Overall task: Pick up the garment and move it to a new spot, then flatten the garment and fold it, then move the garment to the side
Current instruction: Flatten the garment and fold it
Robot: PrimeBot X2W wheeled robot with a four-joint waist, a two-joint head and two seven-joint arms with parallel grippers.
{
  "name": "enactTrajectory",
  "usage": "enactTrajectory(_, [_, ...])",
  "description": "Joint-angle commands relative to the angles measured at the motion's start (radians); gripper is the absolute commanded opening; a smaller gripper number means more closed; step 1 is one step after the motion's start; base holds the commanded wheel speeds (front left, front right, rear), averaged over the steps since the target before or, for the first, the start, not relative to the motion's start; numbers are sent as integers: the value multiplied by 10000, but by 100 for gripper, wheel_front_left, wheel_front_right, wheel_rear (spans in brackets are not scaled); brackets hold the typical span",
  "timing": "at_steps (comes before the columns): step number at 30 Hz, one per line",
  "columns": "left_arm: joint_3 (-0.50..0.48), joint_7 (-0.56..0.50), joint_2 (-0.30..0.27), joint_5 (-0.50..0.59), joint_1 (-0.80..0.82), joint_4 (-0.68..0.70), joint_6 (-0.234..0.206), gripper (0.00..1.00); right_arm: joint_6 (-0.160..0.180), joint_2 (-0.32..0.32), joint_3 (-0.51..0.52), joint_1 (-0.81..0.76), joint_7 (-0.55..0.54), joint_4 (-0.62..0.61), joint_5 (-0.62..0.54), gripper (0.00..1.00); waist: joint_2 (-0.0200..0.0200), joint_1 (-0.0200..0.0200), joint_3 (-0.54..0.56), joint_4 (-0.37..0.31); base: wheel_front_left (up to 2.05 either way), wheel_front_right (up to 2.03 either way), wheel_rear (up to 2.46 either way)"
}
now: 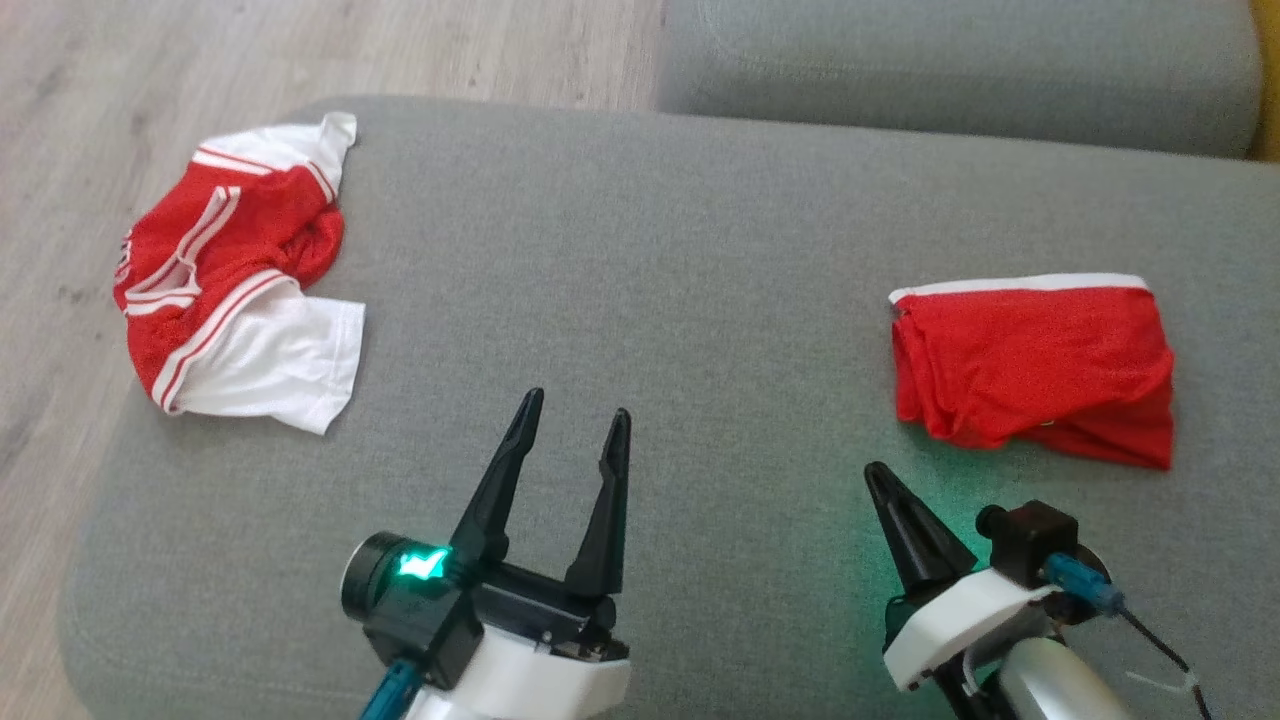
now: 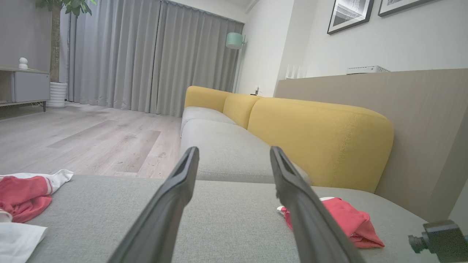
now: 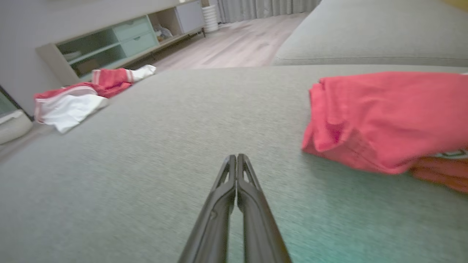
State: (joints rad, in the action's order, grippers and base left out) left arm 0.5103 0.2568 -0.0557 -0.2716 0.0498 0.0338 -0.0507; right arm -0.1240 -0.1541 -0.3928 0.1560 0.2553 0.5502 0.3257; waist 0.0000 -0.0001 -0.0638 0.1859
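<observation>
Setting: home living room. Grey-and-yellow sofa (image 2: 318,142) runs toward far grey curtains (image 2: 146,54), potted plant (image 2: 55,44) at far left. Framed pictures (image 2: 351,14) on right wall; low sideboard (image 3: 120,40) left, wood-plank floor (image 2: 91,138).

Your left gripper (image 1: 578,402) sits low and left of centre in the head view, dark fingers (image 1: 497,480) spread wide, tips pointing up and a touch right, nothing between them. A green light (image 1: 422,563) glows at its wrist. Your right gripper (image 1: 873,470) is at the lower right, jaws pressed tight into a single point leaning up and left, gripping nothing, pale forearm trailing behind.
</observation>
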Motion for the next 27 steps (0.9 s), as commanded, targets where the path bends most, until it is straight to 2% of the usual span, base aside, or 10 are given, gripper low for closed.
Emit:
enactTrajectory(1, [-425, 49, 55, 105, 102, 284, 61, 100, -67, -287, -235, 70, 63, -417, 263, 0, 0, 1, 236, -20, 0, 0, 0])
enactTrajectory(2, [-491, 49, 55, 110, 11, 275, 26, 100, -67, -363, -272, -28, 63, -601, 449, 44, 0, 1, 369, -25, 0, 0, 0])
enactTrajectory(3, [-574, 49, 55, 131, -103, 269, -18, 100, -67, -422, -166, -126, 63, -803, 531, 100, 0, 1, 464, -42, 0, 0, 0])
enactTrajectory(7, [-1090, 49, 55, 292, -668, 158, -253, 100, -67, -368, 915, -801, 64, -1871, 282, 100, 0, 1, 854, -184, 0, 0, 0])
enactTrajectory(11, [-1810, 49, 55, 462, -1316, 5, -490, 100, -67, -43, 2321, -1835, 64, -2977, -225, 100, 0, 1, 1256, -421, 0, 0, 0])
enactTrajectory(14, [-2323, 49, 55, 638, -1801, -160, -569, 100, -67, 87, 3007, -2614, 64, -3636, -501, 100, 0, 1, 1545, -631, 0, 0, 0])
enactTrajectory(20, [-2952, 49, 55, 841, -2635, -604, -287, 100, -67, -51, 3491, -3767, 64, -4253, -938, 100, 0, 1, 1896, -935, 0, 0, 0])
enactTrajectory(27, [-3232, 49, 55, 1012, -2914, -988, -74, 100, -67, -13, 3642, -4163, 64, -4445, -1127, 100, 0, 1, 1941, -1098, 0, 0, 0])
